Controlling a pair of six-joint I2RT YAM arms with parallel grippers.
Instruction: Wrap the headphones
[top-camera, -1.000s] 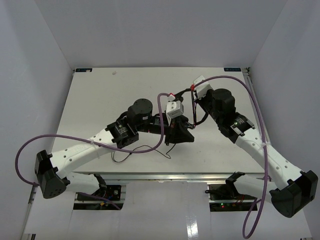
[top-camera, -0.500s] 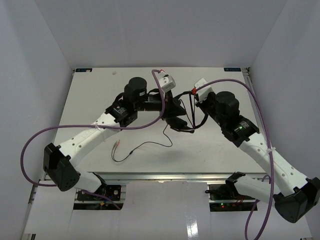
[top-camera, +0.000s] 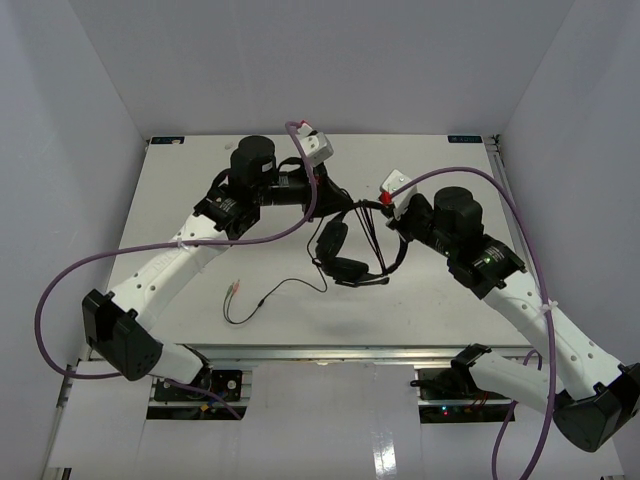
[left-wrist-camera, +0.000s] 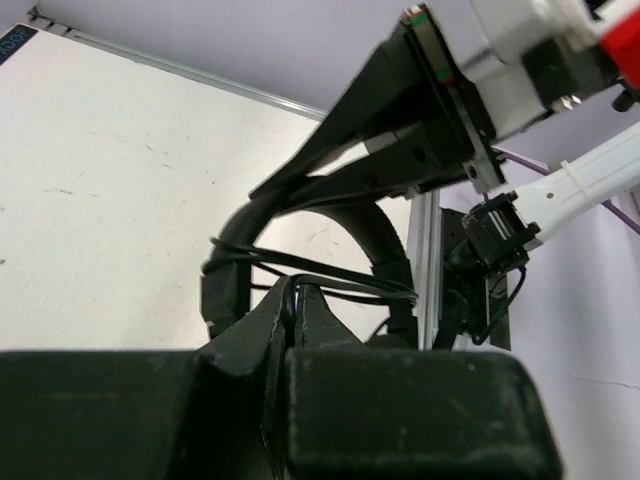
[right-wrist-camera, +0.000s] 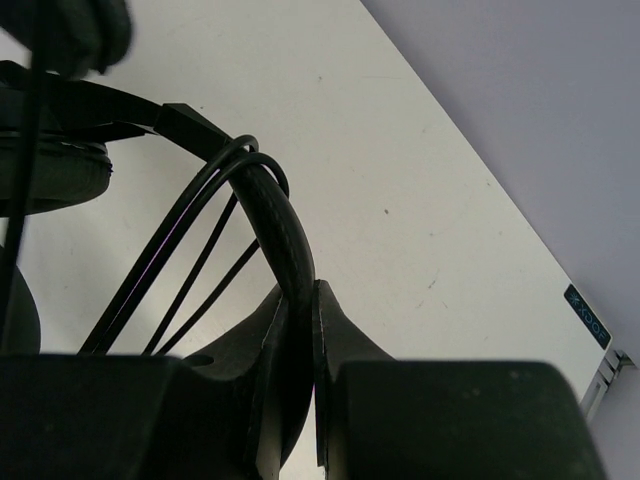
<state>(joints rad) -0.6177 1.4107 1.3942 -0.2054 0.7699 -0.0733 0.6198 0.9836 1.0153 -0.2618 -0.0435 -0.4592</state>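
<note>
The black headphones hang above the table's middle, held between both arms. My right gripper is shut on the headband, which shows in the right wrist view pinched between the fingertips of the right gripper. My left gripper is shut on the thin black cable, gripped at the fingertips of the left gripper. A few cable strands cross the headband. The rest of the cable trails onto the table, ending in a reddish plug. An earcup shows at the left.
The white table is walled in white on three sides. Purple arm cables loop over both arms. The right arm's wrist sits close in front of my left gripper. A metal rail runs along the near edge.
</note>
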